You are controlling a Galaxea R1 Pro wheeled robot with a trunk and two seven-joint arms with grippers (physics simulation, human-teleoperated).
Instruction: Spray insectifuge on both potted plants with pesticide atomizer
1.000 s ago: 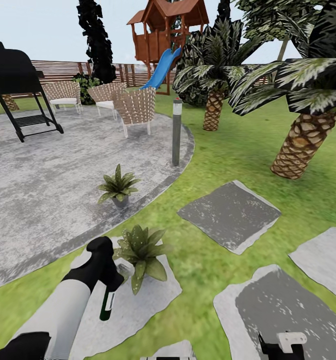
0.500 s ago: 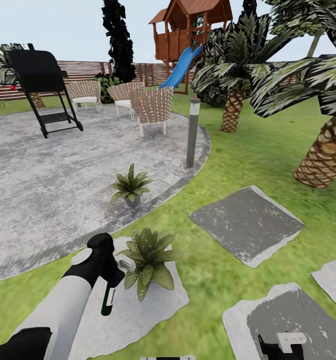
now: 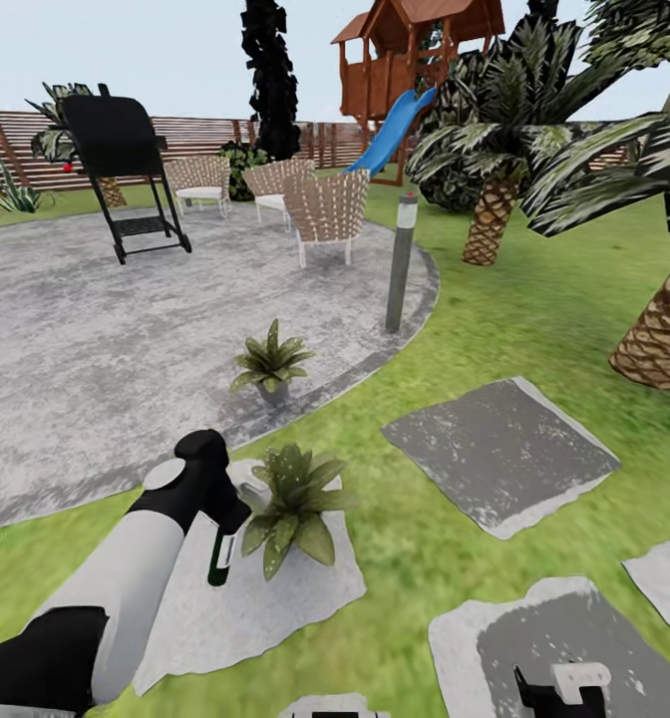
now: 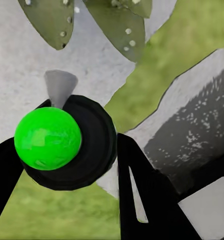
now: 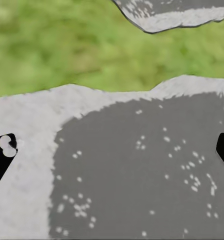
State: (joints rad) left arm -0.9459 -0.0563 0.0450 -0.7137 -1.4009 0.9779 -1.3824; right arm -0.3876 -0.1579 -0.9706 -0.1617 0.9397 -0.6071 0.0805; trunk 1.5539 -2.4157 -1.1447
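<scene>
While hanging from the left gripper (image 3: 222, 519), the pesticide atomizer (image 3: 218, 557) looks slim, dark green, white-labelled.

The left gripper (image 3: 218, 519) hides the pesticide atomizer's (image 3: 218, 558) top between its jaws. Beside those jaws, the near potted plant's (image 3: 293, 502) pot is under its leaves. The right gripper (image 3: 564, 688) is cut off by the frame's edge.

Bright even daylight, pale hazy sky, soft render without hard glare, dark shadow patches on stepping stones (image 3: 500, 454), grass blurred in right wrist view, leaves slightly soft
</scene>
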